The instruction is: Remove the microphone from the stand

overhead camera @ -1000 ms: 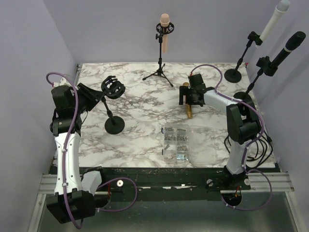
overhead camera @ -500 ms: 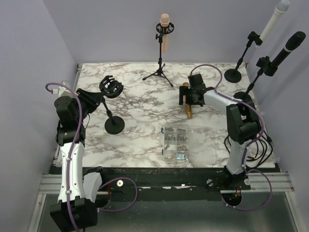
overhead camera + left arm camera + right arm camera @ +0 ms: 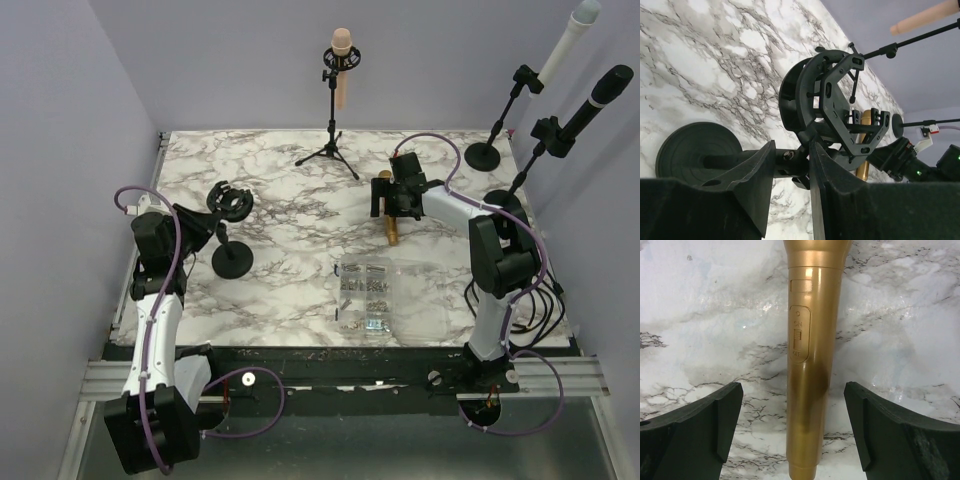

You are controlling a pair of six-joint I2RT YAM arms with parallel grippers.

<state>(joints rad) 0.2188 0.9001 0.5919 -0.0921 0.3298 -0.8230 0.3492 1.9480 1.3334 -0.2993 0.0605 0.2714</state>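
The black stand (image 3: 231,258) with its round base and empty cage mount (image 3: 230,198) is at the table's left. My left gripper (image 3: 205,226) is shut on the stand's joint just below the mount. In the left wrist view the fingers (image 3: 791,150) clamp the bolted joint (image 3: 790,159), with the mount (image 3: 835,105) above it. The gold microphone (image 3: 390,230) lies flat on the marble, out of the stand. My right gripper (image 3: 392,205) hovers over it, open. In the right wrist view the microphone (image 3: 807,365) lies between the spread fingers (image 3: 792,395), untouched.
A pink microphone on a tripod stand (image 3: 340,60) is at the back centre. A white microphone (image 3: 565,40) and a black one (image 3: 595,100) stand on the right. A clear box of small parts (image 3: 365,293) lies near the front centre.
My left arm has drawn down and toward the near edge, still holding the stand, and the mount has tipped lower. The right arm and the gold microphone have not moved.
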